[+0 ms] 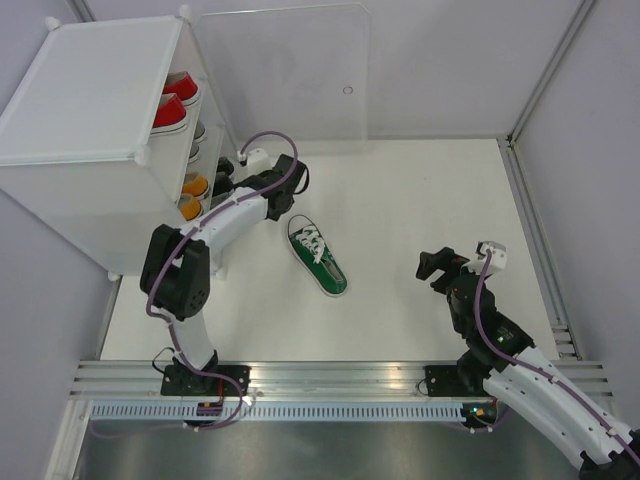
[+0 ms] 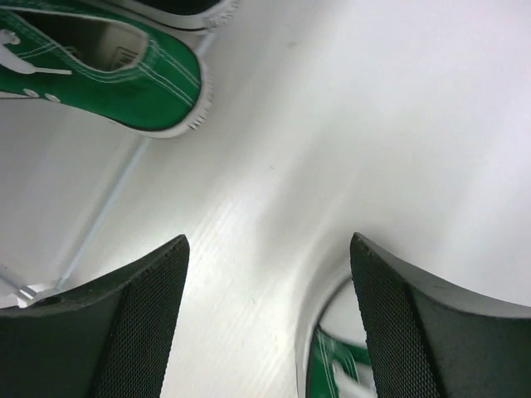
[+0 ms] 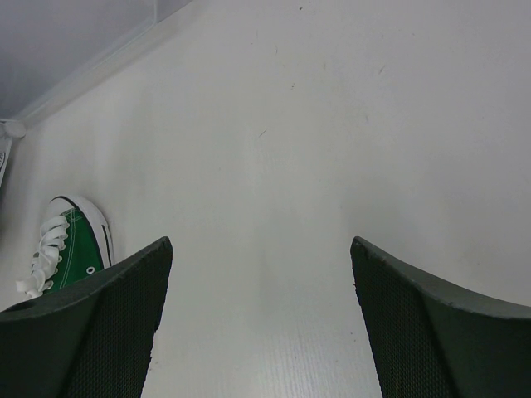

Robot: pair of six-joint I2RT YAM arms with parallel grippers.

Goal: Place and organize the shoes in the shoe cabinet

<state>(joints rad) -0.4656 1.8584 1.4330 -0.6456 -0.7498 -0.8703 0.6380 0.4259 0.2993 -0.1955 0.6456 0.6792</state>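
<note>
The shoe cabinet (image 1: 90, 90) stands at the back left, its clear door panel (image 1: 290, 70) swung open. Red shoes (image 1: 172, 110) and orange shoes (image 1: 193, 186) show on its shelves. My left gripper (image 1: 222, 183) is just in front of its lower opening. In the left wrist view that gripper (image 2: 270, 240) is open and empty over the white table top. A green shoe (image 2: 124, 83) lies beyond it, beside a black shoe (image 2: 178, 8). Another green shoe (image 1: 318, 256) lies on the table, also visible at the left of the right wrist view (image 3: 79, 249). My right gripper (image 1: 437, 265) hovers open and empty (image 3: 261, 240).
White walls enclose the table on the back and both sides. A metal rail (image 1: 330, 380) runs along the near edge by the arm bases, and a track (image 1: 530, 230) lines the right side. A blurred green patch (image 2: 332, 369) shows low between the left fingers.
</note>
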